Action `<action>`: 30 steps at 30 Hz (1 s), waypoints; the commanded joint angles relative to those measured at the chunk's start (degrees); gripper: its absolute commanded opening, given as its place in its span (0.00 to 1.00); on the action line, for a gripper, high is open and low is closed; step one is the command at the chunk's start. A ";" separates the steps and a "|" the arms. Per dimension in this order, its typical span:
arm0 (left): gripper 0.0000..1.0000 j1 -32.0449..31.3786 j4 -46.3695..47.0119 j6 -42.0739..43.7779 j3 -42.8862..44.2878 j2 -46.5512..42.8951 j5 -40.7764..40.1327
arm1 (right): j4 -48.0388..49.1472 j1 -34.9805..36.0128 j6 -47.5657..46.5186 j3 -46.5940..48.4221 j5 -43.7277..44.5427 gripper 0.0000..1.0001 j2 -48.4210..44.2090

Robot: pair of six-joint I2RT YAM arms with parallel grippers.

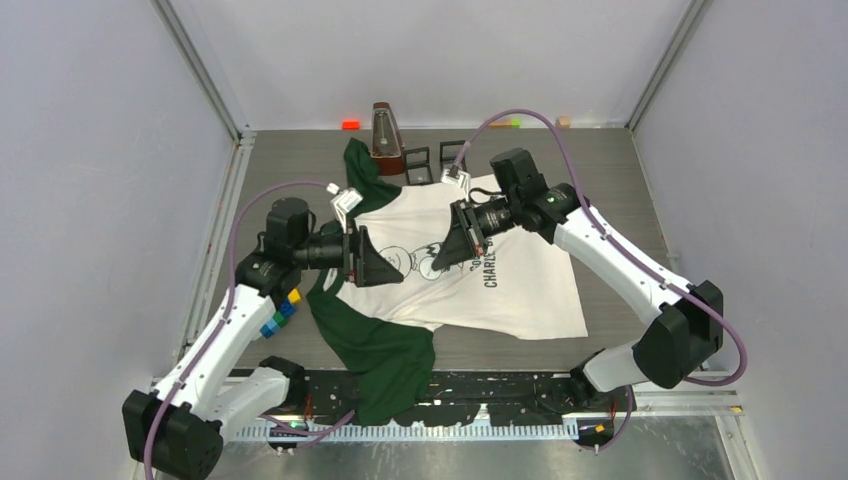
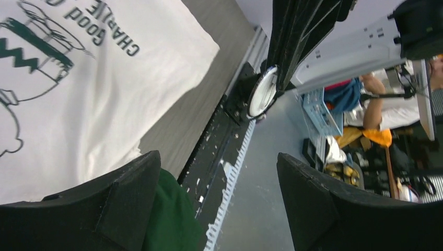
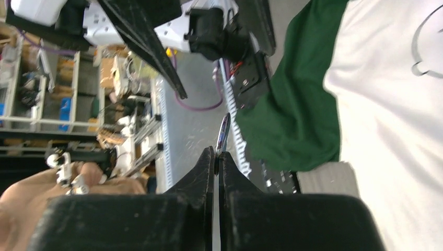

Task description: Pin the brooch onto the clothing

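Brooch (image 2: 263, 91), a small round white disc, is pinched in your right gripper (image 3: 216, 154) above the white green-sleeved T-shirt (image 1: 500, 290) at the middle of the table (image 1: 620, 180). Your left gripper (image 2: 218, 159) gapes wide. Next, pass the brooch to your left gripper.

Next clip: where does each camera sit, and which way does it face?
Top external: above and behind, looking down at the T-shirt on the table; left arm and right arm both show.
Left wrist: on the left arm, looking past its open left gripper across the T-shirt towards the brooch held opposite.
Right wrist: on the right arm, looking over its right gripper, shut on the brooch, towards the green sleeve.
Shared: both wrist views show the brooch and the T-shirt.
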 commanded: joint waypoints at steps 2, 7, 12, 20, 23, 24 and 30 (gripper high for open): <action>0.80 -5.24 -3.13 4.58 3.96 3.96 6.97 | -10.68 1.68 -6.51 1.89 -7.22 0.01 1.18; 0.71 -9.55 -0.84 2.66 4.60 6.64 5.72 | -11.91 3.67 -7.17 2.28 -7.73 0.01 2.34; 0.59 -13.02 6.06 -1.82 2.94 7.92 5.15 | -11.60 5.49 -7.17 3.06 -7.91 0.01 3.65; 0.37 -13.91 11.08 -5.08 0.29 8.00 3.87 | -11.82 6.20 -7.73 3.72 -8.26 0.01 5.29; 0.36 -13.95 11.27 -5.22 0.01 8.12 4.29 | -12.92 6.20 -8.83 4.25 -8.53 0.01 5.88; 0.36 -13.95 11.24 -5.26 -0.04 8.21 4.51 | -13.19 6.20 -9.14 4.36 -8.56 0.01 5.99; 0.35 -13.90 11.39 -5.10 -0.40 8.36 5.40 | -17.61 6.16 -13.00 6.26 -8.67 0.00 7.12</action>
